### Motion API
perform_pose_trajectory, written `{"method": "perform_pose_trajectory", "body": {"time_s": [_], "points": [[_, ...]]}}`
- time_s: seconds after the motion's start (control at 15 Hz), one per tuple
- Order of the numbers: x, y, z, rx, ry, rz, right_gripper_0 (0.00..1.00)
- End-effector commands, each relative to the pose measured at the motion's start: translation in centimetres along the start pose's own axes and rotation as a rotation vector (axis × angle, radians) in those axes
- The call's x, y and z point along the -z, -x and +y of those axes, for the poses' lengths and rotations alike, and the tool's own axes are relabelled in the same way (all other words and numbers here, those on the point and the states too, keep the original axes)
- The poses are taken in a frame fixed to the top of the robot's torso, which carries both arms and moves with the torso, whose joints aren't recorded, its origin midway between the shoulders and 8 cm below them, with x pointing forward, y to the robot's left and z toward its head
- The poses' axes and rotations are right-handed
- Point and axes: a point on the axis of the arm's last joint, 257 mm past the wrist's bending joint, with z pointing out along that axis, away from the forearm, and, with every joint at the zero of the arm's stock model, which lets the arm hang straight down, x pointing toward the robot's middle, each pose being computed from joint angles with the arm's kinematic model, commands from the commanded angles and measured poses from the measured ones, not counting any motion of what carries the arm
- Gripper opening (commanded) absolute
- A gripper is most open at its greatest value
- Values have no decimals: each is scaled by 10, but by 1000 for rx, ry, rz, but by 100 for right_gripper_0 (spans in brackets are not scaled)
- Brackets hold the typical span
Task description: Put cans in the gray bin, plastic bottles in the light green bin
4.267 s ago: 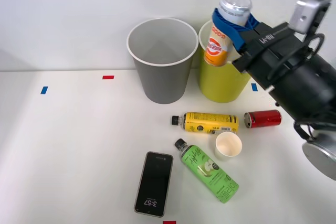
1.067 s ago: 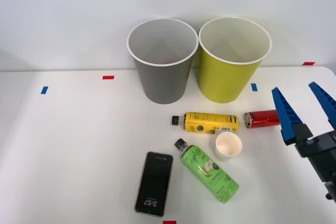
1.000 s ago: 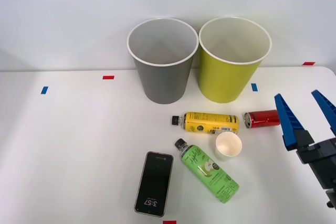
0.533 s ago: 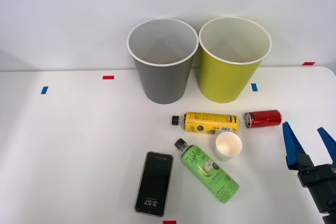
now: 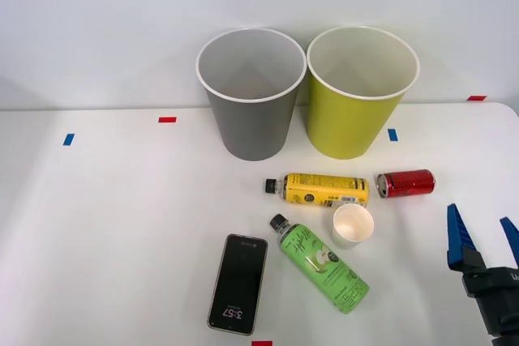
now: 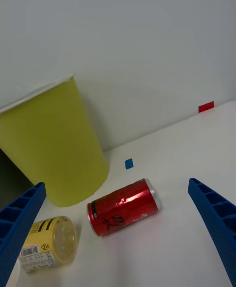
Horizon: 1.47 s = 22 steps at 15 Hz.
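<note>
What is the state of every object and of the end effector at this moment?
Red can: lying on its side, on the table.
Yellow bottle: lying, capped.
Green bottle: lying, capped.
Paper cup: upright, looks empty.
Phone: flat, screen lit.
Gray bin: upright, open.
Light green bin: upright, open.
Right end effector: open, holding nothing.
</note>
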Motion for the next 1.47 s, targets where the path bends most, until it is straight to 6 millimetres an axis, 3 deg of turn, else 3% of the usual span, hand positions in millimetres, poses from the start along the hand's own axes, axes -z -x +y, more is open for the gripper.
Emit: {"method": "perform_pose_trajectory", "body": {"time_s": [0.07,0.53,0.8,1.07,1.47], "points": [[7,-6,-1,-13,-52,-16,100],[13,-8,11,13,-22,-24,100],[49,-29,19,113,25,-39,100],[84,-46,13,380,30,1,100],[133,-85,32,388,60,140,100]]}}
